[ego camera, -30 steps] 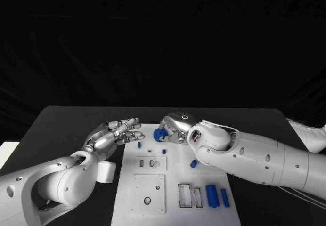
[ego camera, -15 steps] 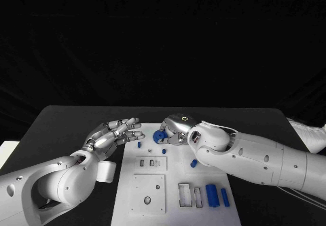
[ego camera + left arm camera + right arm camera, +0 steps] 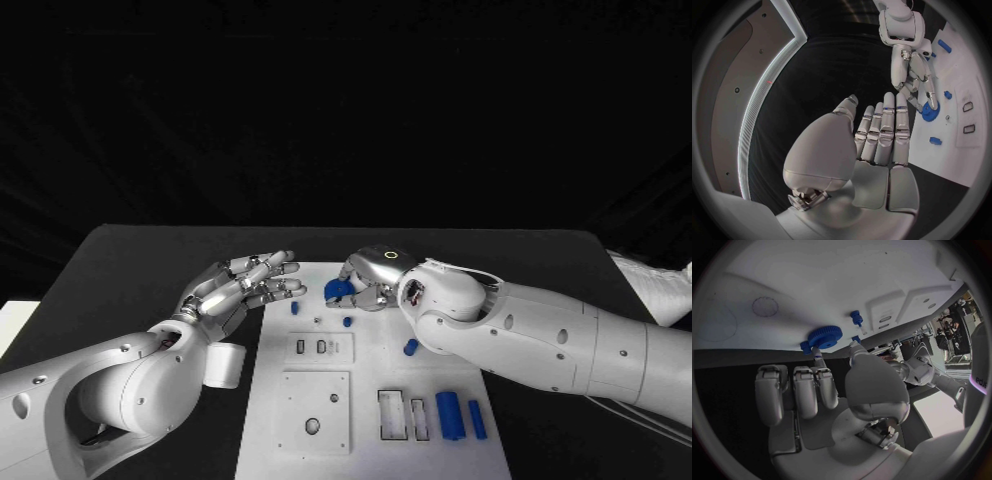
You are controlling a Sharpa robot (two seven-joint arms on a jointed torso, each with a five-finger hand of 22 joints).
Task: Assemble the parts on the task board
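Your right hand (image 3: 372, 279) pinches the small blue toothed gear (image 3: 338, 290) at its fingertips, over the far end of the white task board (image 3: 325, 420). Left hand (image 3: 238, 290) spread, beside the gear, holding nothing.

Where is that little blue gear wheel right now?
The blue gear is at the far end of the white task board, pinched in the right hand; the left hand hovers open just beside it.

My head camera looks down on the task board (image 3: 378, 400); both wrist cameras sit close behind their hands, sharing its far end.
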